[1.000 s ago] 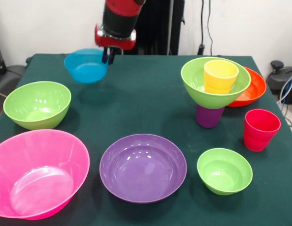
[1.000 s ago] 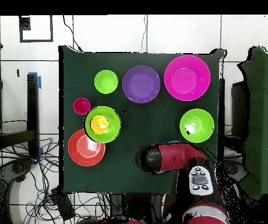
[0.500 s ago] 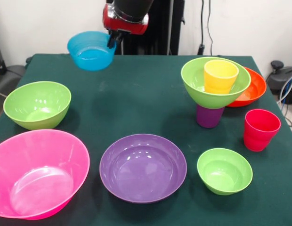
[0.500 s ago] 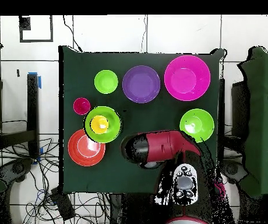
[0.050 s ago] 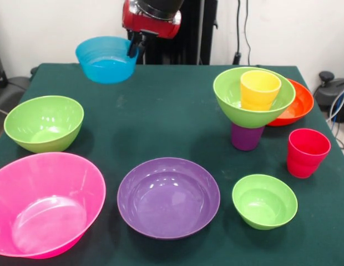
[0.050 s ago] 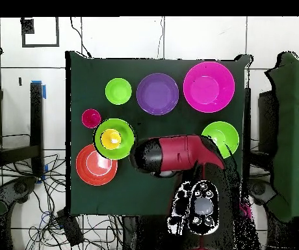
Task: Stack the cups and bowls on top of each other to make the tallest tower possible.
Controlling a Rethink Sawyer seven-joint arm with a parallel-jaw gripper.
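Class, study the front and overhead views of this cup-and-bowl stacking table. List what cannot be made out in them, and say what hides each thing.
- Blue bowl: absent from the overhead view, covered by the arm.
- Gripper: front view shows it at the bowl's rim; the rim hides one of its tips.
- Purple cup: overhead, hidden under the green bowl; only its lower part shows in front view.
- Orange-red bowl: partly behind the tower in front view.

Bright, even light; soft shadows, glossy highlights on the bowls (image 5: 168, 197).

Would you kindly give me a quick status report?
Gripper shut on blue bowl, held above table. Tower: yellow cup on top. Nothing in the way.
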